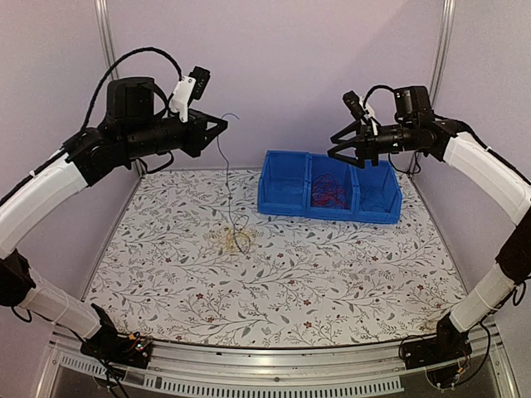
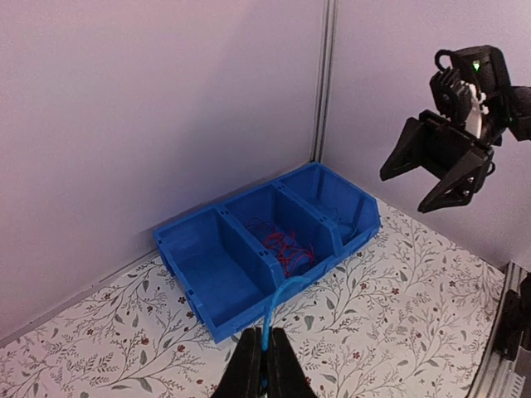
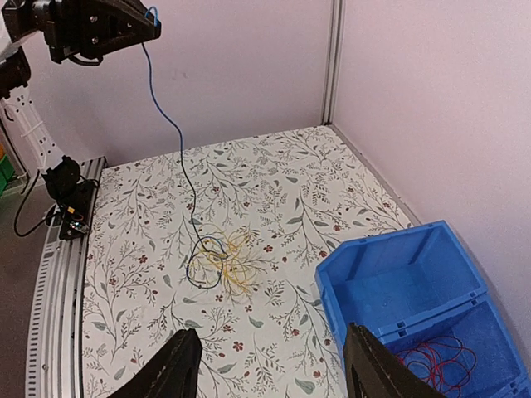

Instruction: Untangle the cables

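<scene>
Left gripper (image 1: 224, 125) jaws pinch the blue wire (image 1: 227, 178), held high; its tail loops among yellow wires (image 1: 233, 241) on the counter (image 1: 332, 282). Right gripper (image 1: 333, 148) jaws wide above bin (image 1: 286, 199). Lift slowly, straight; stop if yellow drags.

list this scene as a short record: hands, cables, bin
left hand: raised, shut on blue cable
blue cable: hangs from left hand down to the table
yellow cables: loose pile on table, blue cable's lower loop overlapping them
red cables: in middle compartment of blue bin
right hand: open, holding nothing, raised near the blue bin
</scene>
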Controlling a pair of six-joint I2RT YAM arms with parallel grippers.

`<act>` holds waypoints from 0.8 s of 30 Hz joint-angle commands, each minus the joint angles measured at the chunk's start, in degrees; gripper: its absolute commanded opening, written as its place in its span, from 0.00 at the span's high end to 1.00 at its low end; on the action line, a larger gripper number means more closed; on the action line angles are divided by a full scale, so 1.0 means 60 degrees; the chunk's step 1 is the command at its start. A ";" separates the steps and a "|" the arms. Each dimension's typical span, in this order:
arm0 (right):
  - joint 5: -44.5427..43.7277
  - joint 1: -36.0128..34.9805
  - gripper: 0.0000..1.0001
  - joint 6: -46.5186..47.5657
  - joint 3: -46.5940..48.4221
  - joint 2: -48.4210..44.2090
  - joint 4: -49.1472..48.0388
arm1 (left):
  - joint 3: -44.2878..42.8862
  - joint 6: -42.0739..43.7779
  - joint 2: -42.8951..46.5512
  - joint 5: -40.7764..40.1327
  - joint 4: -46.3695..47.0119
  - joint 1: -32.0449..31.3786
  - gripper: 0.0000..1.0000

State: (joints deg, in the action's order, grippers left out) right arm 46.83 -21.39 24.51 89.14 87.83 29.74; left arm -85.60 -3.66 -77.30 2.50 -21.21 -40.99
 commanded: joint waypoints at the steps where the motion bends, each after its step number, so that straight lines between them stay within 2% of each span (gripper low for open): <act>1: 0.0675 -0.0719 0.37 -0.0094 0.1014 0.0527 0.0577 | -0.0439 -0.0272 0.0330 0.0713 0.0612 -0.0440 1.00; 4: 0.1067 -0.1014 0.34 -0.0203 0.1287 0.0667 0.0479 | -0.0649 -0.0503 0.0352 0.0910 0.0741 -0.0504 1.00; 9: 0.1395 -0.1725 0.27 -0.0715 0.0891 0.0751 -0.0356 | -0.0852 -0.0839 0.0315 0.1117 0.1106 -0.0844 1.00; 15: 0.1579 -0.3106 0.26 -0.1081 0.0607 0.1516 -0.0708 | -0.1216 -0.1223 0.0279 0.0914 0.1873 -0.1401 1.00; 20: 0.0650 -0.3621 0.24 -0.1825 0.0078 0.2001 -0.2711 | -0.1425 -0.1622 0.0168 0.0921 0.2490 -0.1616 1.00; 24: 0.0598 -0.3706 0.24 -0.2584 0.0267 0.2465 -0.3853 | -0.1678 -0.1689 -0.0011 0.0909 0.2494 -0.1689 1.00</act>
State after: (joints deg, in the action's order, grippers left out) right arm 52.27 -43.75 14.68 89.76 100.68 17.39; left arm -93.38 -12.29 -76.53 8.12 -9.19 -50.04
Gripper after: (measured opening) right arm 0.766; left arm 0.001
